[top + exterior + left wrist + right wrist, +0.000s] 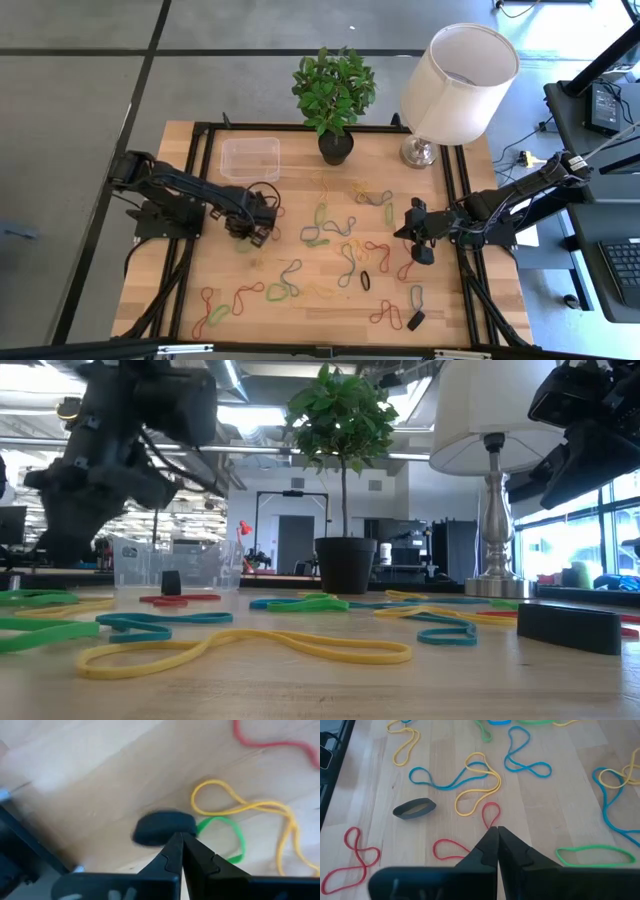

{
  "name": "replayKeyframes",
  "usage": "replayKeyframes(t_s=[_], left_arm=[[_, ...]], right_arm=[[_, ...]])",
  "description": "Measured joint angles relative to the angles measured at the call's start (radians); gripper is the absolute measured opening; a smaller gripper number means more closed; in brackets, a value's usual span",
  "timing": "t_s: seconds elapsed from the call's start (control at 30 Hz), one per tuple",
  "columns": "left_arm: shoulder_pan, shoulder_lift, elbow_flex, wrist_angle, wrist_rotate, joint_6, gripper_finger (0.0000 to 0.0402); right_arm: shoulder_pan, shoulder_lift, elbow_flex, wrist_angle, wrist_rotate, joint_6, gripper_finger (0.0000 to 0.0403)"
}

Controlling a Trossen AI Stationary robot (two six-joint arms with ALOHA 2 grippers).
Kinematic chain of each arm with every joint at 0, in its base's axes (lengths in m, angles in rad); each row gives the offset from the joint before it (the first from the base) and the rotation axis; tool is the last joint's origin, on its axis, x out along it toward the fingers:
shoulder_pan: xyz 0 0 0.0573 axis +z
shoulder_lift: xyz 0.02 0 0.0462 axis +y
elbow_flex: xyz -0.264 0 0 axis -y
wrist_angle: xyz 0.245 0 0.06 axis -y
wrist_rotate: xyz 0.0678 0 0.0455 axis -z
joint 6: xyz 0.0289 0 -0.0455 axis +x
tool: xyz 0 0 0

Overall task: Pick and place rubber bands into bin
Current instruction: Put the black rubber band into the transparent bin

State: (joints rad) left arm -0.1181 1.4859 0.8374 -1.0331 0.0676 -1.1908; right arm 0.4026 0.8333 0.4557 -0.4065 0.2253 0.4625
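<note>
- No brand, label or writing can be read on anything in my views.
- From above I see the whole wooden bench (300, 300): my left claw (258, 232) sits low near its left middle, and my right claw (421, 250) is over the right side. A potted plant (335, 95) and a table lamp (452, 85) stand along the far edge.
- The rubber bands (345, 250) lie scattered across the middle and near part of the bench in red, green, yellow, blue and black, many twisted into figure-eights.
- My left wrist view shows what the overhead one does not: my left claw (180, 842) is clenched, fingertips together, just beside a green band (232, 832) and a yellow band (240, 807). A dark blurred lump (162, 827) sits right at the tips; I cannot tell whether anything is pinched.
- My right wrist view shows my right claw (496, 836) clenched and holding nothing, above a red band (491, 812) and near a dark oval band (414, 809).
- The low view shows the bands lying flat on the bench and a small dark piece (171, 582) standing in front of the bin.
- The clear plastic bin (250, 158) sits at the far left of the bench, beside the plant pot; from above I see no bands inside it.
</note>
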Motion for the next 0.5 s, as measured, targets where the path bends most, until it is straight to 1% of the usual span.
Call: replayKeyframes(t_s=[0.13,0.33,0.4,0.5], left_arm=[[0.0,-0.01,0.026,-0.039,-0.025,0.005,0.0002],[0.0,-0.012,0.028,-0.04,-0.024,0.148,0.0003],[0.0,-0.012,0.027,-0.04,-0.024,0.159,0.0009],[0.007,-0.012,0.005,-0.038,-0.024,0.166,0.003]], right_arm=[[0.0,0.0,0.0,0.001,0.0,0.001,0.0007],[0.0,0.0,0.0,0.007,0.0,0.004,0.0007],[0.0,0.0,0.0,0.007,0.0,0.005,0.0007],[0.0,0.0,0.0,0.015,0.0,0.005,0.0007]])
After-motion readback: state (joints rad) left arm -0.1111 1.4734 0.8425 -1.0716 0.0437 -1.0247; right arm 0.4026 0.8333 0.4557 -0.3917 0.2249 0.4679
